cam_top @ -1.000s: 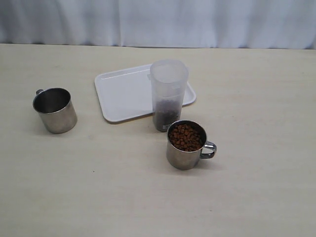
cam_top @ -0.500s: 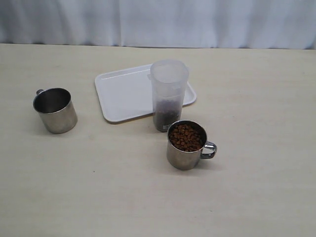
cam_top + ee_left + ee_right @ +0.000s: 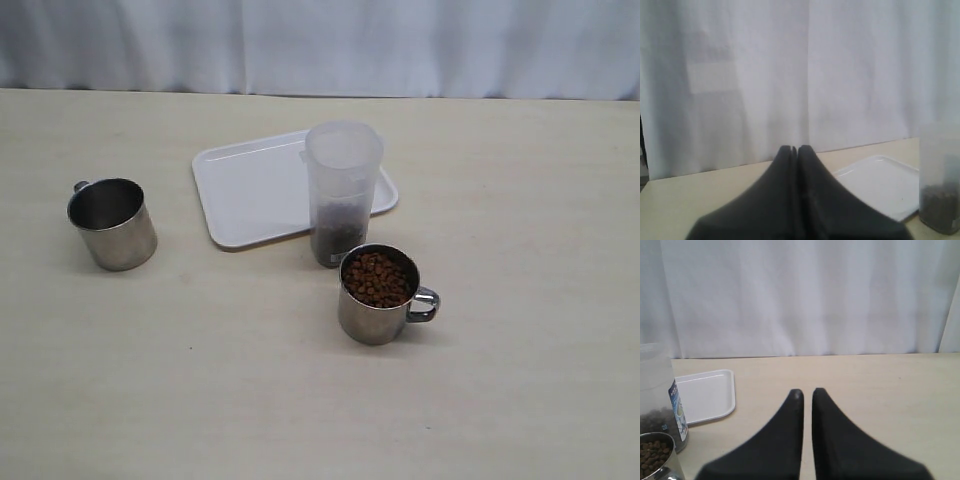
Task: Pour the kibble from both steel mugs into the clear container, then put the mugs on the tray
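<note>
One steel mug (image 3: 112, 224) stands empty at the left of the table. The other steel mug (image 3: 378, 295) holds kibble (image 3: 377, 278) to its brim and stands just in front of the clear container (image 3: 342, 190). That container has a dark layer of kibble (image 3: 338, 232) at its bottom and stands at the white tray's (image 3: 250, 190) near right edge. Neither arm shows in the exterior view. My left gripper (image 3: 797, 148) is shut and empty, with the tray (image 3: 880, 182) and container (image 3: 940, 175) off to one side. My right gripper (image 3: 807, 392) is shut with only a thin slit, holding nothing, away from the full mug (image 3: 652, 455).
The tan table (image 3: 520, 380) ends at a white curtain (image 3: 320, 45) along the far side. Nothing lies on the tray's flat surface.
</note>
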Controlling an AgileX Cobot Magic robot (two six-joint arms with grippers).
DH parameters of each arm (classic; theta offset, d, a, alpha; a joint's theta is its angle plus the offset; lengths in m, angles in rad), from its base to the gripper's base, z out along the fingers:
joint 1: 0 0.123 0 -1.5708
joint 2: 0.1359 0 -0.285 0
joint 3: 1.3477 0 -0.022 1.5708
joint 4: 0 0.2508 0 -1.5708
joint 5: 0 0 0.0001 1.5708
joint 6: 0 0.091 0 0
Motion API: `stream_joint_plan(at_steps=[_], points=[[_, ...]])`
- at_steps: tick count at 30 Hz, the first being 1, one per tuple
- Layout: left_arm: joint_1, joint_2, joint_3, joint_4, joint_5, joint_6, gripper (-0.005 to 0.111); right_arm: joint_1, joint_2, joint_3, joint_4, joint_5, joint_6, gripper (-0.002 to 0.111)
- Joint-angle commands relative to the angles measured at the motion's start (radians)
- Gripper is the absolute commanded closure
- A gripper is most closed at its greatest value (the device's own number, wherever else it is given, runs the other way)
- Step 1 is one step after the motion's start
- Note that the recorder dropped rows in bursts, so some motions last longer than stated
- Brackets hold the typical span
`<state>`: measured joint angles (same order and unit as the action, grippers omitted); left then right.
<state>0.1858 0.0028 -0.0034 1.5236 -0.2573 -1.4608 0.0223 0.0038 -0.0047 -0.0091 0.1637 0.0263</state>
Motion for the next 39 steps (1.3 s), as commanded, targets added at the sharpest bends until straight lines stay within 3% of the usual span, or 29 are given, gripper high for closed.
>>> stream_joint_plan(at_steps=[1,8,10,12,13,20,21,23,24,27,29,30,39], points=[[0.000,-0.003,0.003,-0.105,0.012,-0.001,0.107,0.003,-0.004,0.005,-0.005,-0.002,-0.005,0.103],[-0.035,-0.003,0.003,-0.168,0.160,-0.001,0.107,0.003,-0.004,0.005,-0.005,-0.002,-0.005,0.103],[-0.037,-0.003,0.003,-0.005,0.152,-0.118,0.107,0.003,-0.004,0.005,-0.005,-0.002,-0.005,0.103],[-0.037,-0.003,0.003,0.221,0.137,-0.353,0.107,0.003,-0.004,0.005,-0.005,-0.002,-0.005,0.103],[-0.037,-0.003,0.003,0.221,0.138,-0.443,0.107,0.003,-0.004,0.005,-0.005,-0.002,-0.005,0.103],[-0.037,-0.003,0.003,0.212,0.181,-0.449,0.107,0.003,-0.004,0.005,-0.005,-0.002,-0.005,0.103],[-0.037,-0.003,0.003,0.149,0.187,-0.421,0.107,0.003,-0.004,0.005,-0.005,-0.002,-0.005,0.103],[-0.037,-0.003,0.003,-0.124,0.201,-0.251,0.107,0.003,-0.004,0.005,-0.005,-0.002,-0.005,0.103],[-0.037,-0.003,0.003,-0.340,0.216,-0.065,0.107,0.003,-0.004,0.005,-0.005,-0.002,-0.005,0.103],[-0.037,-0.003,0.003,-0.799,0.218,0.479,0.107,0.003,-0.004,0.005,-0.005,-0.002,-0.005,0.103],[-0.037,-0.003,0.003,-1.038,0.222,0.746,0.107,0.003,-0.004,0.005,-0.005,-0.002,-0.005,0.103],[-0.037,-0.003,0.003,-1.071,0.222,0.812,0.107,0.003,-0.004,0.005,-0.005,-0.002,-0.005,0.103],[-0.037,-0.003,0.003,-1.058,0.345,0.838,0.107,0.003,-0.004,0.005,-0.005,-0.002,-0.005,0.103]])
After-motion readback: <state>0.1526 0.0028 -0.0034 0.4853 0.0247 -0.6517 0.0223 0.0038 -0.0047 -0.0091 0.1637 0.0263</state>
